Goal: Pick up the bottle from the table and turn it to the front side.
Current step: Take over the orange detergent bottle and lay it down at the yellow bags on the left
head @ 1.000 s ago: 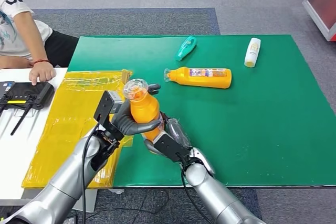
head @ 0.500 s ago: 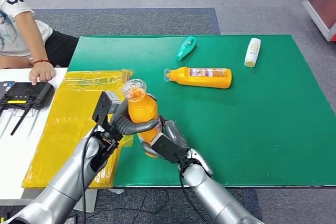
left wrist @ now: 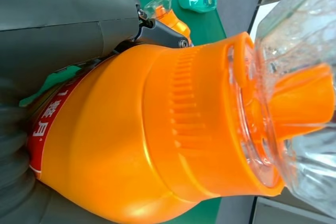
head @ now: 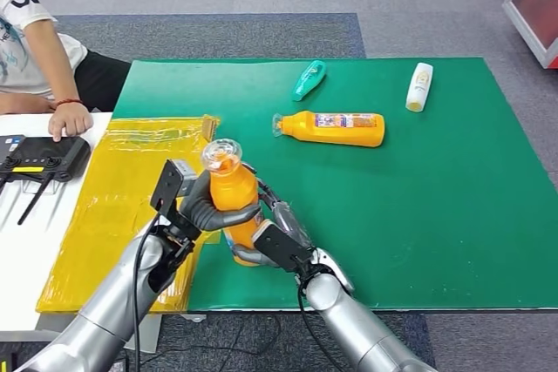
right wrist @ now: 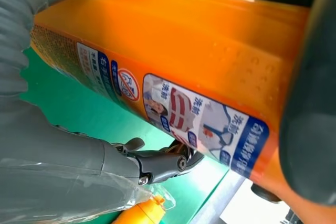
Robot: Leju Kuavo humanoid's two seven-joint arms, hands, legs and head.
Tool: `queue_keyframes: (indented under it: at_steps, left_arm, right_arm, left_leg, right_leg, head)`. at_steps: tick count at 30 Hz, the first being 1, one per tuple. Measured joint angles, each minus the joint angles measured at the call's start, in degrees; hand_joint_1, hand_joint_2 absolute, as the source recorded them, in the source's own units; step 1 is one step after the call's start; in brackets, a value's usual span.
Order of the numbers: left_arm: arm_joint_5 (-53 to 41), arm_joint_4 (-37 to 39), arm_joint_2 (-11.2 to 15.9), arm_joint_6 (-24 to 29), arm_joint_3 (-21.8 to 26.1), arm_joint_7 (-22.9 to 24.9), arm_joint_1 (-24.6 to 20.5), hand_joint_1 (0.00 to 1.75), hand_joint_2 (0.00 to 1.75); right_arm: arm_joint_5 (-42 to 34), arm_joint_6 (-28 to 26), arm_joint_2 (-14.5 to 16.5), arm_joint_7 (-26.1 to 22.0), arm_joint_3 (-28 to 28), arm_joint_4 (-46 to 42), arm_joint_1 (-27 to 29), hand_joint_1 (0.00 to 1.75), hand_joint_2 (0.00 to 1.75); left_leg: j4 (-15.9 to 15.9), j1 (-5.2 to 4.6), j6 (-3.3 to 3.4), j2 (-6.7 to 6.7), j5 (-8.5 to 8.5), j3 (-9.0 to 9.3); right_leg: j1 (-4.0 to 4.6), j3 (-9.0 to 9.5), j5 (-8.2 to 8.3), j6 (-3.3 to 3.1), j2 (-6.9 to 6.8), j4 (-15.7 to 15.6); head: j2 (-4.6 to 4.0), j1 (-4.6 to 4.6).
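An orange plastic bottle with a clear domed cap (head: 232, 193) stands nearly upright above the near edge of the green-covered surface (head: 427, 215), close to where the green meets a yellow plastic sheet (head: 119, 198), and both hands grip it. The left hand (head: 207, 208) wraps its fingers (head: 230, 213) round the bottle's upper body just under the cap, clamped on it; the left wrist view shows the ribbed orange collar and the clear cap (left wrist: 293, 93) close up. The right hand (head: 273, 237) clasps the lower part of the bottle from the other side, its fingers (head: 247, 259) also clamped on it; in the right wrist view a printed label (right wrist: 190, 119) runs along the bottle's side. Toward the far edge of the surface lie a second orange bottle on its side (head: 332, 128), a small teal bottle (head: 308, 79) and a white bottle (head: 419, 86). At the left edge, a person's hand (head: 69, 118) rests beside a black controller (head: 41, 158).
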Motion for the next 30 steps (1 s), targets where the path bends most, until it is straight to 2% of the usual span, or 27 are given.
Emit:
queue_keyframes:
  at_steps: [6, 11, 18, 24, 30]
  left_arm:
    - [-1.4, -1.1, 0.4, -0.1, 0.2, -0.3, 0.9, 1.75, 1.75]
    - [-3.7, -2.7, 0.8, 1.1, 0.2, -1.0, 1.9, 1.75, 1.75]
    - [-5.6, -6.8, 2.3, 2.3, 0.3, -1.8, 4.5, 1.75, 1.75]
    - [-6.4, -9.7, 3.1, 2.7, 0.2, -1.8, 6.5, 1.75, 1.75]
    - [-7.5, -10.8, 3.7, 3.5, 0.2, -2.0, 7.1, 1.75, 1.75]
  right_arm:
    - [-1.1, 0.3, 0.0, -0.1, -0.3, 0.0, 0.1, 0.00, 1.75]
    - [-5.5, 1.4, 0.0, -1.6, -1.8, -0.1, 0.5, 0.00, 1.75]
    - [-14.0, 1.8, -0.4, -4.4, -8.4, -3.8, 3.1, 0.00, 1.75]
    - [-15.7, 1.7, -1.3, -4.5, -14.1, -8.8, 4.6, 0.00, 1.75]
    - [-16.0, 1.8, -1.8, -4.5, -16.9, -11.9, 5.7, 0.00, 1.75]
  left_leg:
    - [0.0, 0.00, 0.00, 0.00, 0.00, 0.00]
    - [0.0, 0.00, 0.00, 0.00, 0.00, 0.00]
    - [0.0, -0.01, 0.00, 0.00, -0.01, 0.00]
    - [0.0, -0.01, 0.00, 0.00, -0.01, 0.00]
    - [0.0, -0.01, 0.00, 0.01, 0.00, 0.01]
  right_leg:
    - [0.00, -0.01, 0.00, 0.00, 0.00, 0.0]
    - [0.00, -0.02, 0.00, 0.00, 0.00, 0.0]
    - [-0.01, -0.02, -0.01, 0.01, 0.00, 0.0]
    - [-0.01, -0.03, -0.01, 0.01, 0.00, 0.0]
    - [0.00, -0.04, -0.01, 0.00, 0.01, 0.0]
  head:
    - [0.01, 0.00]
    - [0.00, 0.00]
    - [0.01, 0.01]
    - [0.01, 0.01]
    - [0.00, 0.00]
